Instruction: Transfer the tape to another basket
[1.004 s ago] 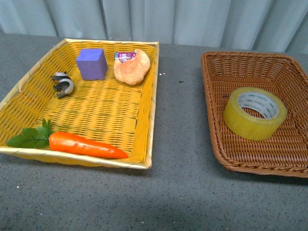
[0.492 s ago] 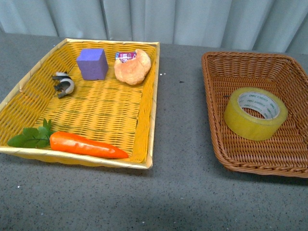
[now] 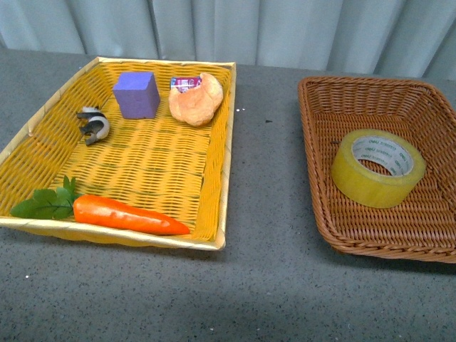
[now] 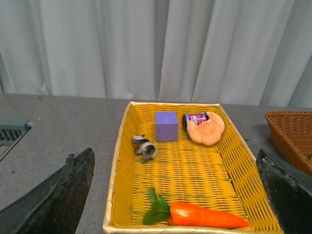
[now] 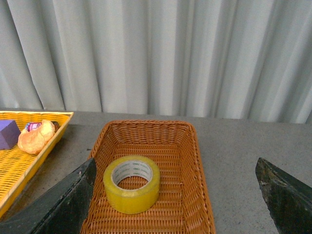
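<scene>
The tape [image 3: 377,168] lies flat, core hole up, inside the brown basket [image 3: 322,114] on the right of the table [image 3: 267,285], nearer that basket's left wall than its right. The right gripper [image 5: 175,204] hangs above and short of the brown basket, its two dark fingers [image 5: 63,204] spread wide with nothing between them; the tape shows between them from the wrist view but well clear of both. The left gripper [image 4: 175,195] is likewise spread wide and empty, looking down on the yellow basket [image 3: 226,142]. That basket holds a purple cube [image 3: 136,94], a croissant [image 3: 197,99] beside a small packet [image 3: 185,83], a black-and-white clip [image 3: 93,125] and a carrot [image 3: 125,214] along its near edge. The two baskets stand apart on the grey table.
</scene>
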`<action>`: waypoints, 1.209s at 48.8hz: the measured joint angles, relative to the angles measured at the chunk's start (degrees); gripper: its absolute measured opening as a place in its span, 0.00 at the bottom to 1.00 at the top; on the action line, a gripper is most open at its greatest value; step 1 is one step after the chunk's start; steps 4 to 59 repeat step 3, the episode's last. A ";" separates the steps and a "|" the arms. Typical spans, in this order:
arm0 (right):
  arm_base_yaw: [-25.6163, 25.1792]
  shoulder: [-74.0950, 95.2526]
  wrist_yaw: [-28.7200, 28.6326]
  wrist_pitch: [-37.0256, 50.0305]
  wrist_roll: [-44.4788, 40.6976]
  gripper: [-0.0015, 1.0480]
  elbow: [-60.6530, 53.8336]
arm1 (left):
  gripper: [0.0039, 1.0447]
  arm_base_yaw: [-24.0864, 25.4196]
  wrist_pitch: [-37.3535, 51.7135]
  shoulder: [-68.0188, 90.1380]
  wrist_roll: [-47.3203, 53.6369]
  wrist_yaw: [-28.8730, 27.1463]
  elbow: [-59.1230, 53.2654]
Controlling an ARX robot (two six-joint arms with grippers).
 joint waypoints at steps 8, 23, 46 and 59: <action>0.00 0.00 0.00 0.00 0.00 0.91 0.00 | 0.94 0.00 0.00 0.00 0.00 0.00 0.00; 0.00 0.00 0.00 0.00 0.00 0.91 0.00 | 0.94 0.00 0.00 0.00 0.00 0.00 0.00; 0.00 0.00 0.00 0.00 0.00 0.91 0.00 | 0.94 0.00 0.00 0.00 0.00 0.00 0.00; 0.00 0.00 0.00 0.00 0.00 0.91 0.00 | 0.94 0.00 0.00 0.00 0.00 0.00 0.00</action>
